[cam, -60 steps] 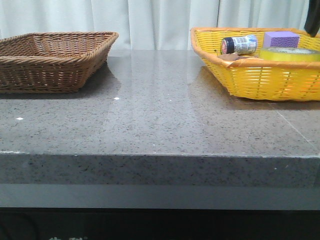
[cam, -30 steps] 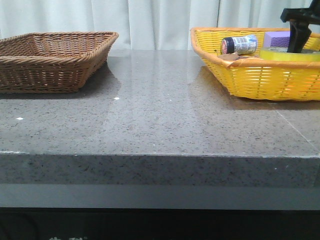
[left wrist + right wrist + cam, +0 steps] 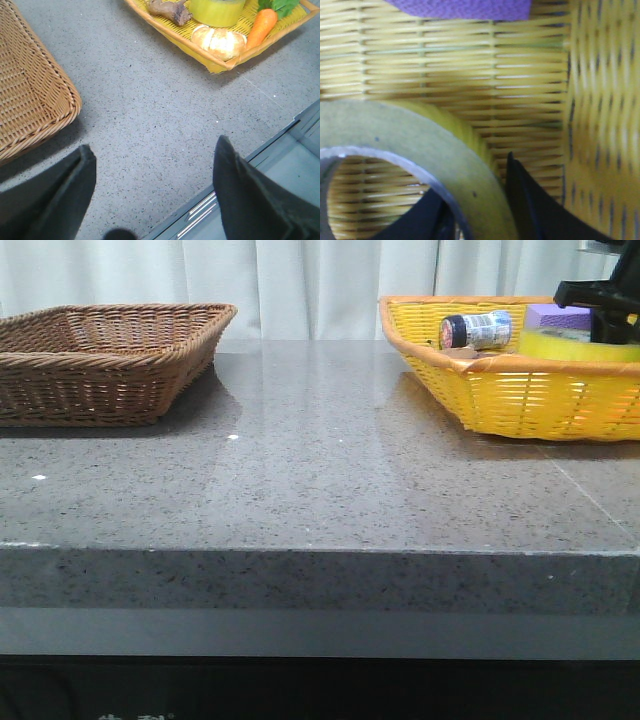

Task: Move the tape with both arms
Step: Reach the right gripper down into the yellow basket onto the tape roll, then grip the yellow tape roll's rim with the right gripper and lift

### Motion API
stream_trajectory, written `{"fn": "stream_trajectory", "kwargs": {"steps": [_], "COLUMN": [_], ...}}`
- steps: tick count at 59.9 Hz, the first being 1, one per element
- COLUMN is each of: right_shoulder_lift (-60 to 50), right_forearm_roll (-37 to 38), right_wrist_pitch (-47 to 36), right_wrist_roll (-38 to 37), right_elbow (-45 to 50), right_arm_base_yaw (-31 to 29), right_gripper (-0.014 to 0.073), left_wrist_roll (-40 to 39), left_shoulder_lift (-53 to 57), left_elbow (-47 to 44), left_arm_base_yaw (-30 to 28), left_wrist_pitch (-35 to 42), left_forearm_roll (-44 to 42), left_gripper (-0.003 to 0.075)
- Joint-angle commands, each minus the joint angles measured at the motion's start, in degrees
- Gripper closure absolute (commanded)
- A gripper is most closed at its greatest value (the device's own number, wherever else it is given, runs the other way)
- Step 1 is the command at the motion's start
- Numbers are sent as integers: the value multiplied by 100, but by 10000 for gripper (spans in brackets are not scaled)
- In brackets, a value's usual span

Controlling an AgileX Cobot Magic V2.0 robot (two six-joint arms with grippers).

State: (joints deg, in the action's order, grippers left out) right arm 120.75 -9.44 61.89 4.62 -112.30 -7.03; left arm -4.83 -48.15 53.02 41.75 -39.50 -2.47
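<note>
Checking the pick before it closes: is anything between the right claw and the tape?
Nothing visible. The right claw already straddles the tape: one finger inside the core, one outside the wall, in the yellow basket. The purple block sits clear.

Counted two baskets: one brown wicker basket [image 3: 110, 355] at left, one yellow basket [image 3: 520, 400] at right. Inside the yellow, among other things: one tape roll [image 3: 580, 345], one purple block [image 3: 560, 317], one jar [image 3: 477, 330], one carrot [image 3: 261, 27].

A grey speckled stone table [image 3: 330, 470] carries a brown wicker basket [image 3: 105, 360] and a yellow basket [image 3: 520, 390], well apart.
</note>
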Motion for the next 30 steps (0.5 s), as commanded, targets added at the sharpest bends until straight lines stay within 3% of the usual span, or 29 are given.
{"fn": "stream_trajectory", "kwargs": {"steps": [1, 17, 30], "right_shoulder_lift": [-514, -1154, -1937], "right_forearm_roll": [-68, -293, -1045], "right_wrist_pitch": [-147, 13, -60], "right_wrist_roll": [46, 157, 1211], "right_elbow": [-192, -192, -192], "right_arm_base_yaw": [-25, -14, 455], "right_gripper": [421, 421, 421], "left_wrist_roll": [-12, -12, -12], "left_shoulder_lift": [18, 18, 18], "left_elbow": [198, 198, 198], "left_arm_base_yaw": [54, 54, 54], "left_wrist_pitch": [381, 381, 381], "left_forearm_roll": [30, 30, 30], "left_gripper": [228, 228, 228]}}
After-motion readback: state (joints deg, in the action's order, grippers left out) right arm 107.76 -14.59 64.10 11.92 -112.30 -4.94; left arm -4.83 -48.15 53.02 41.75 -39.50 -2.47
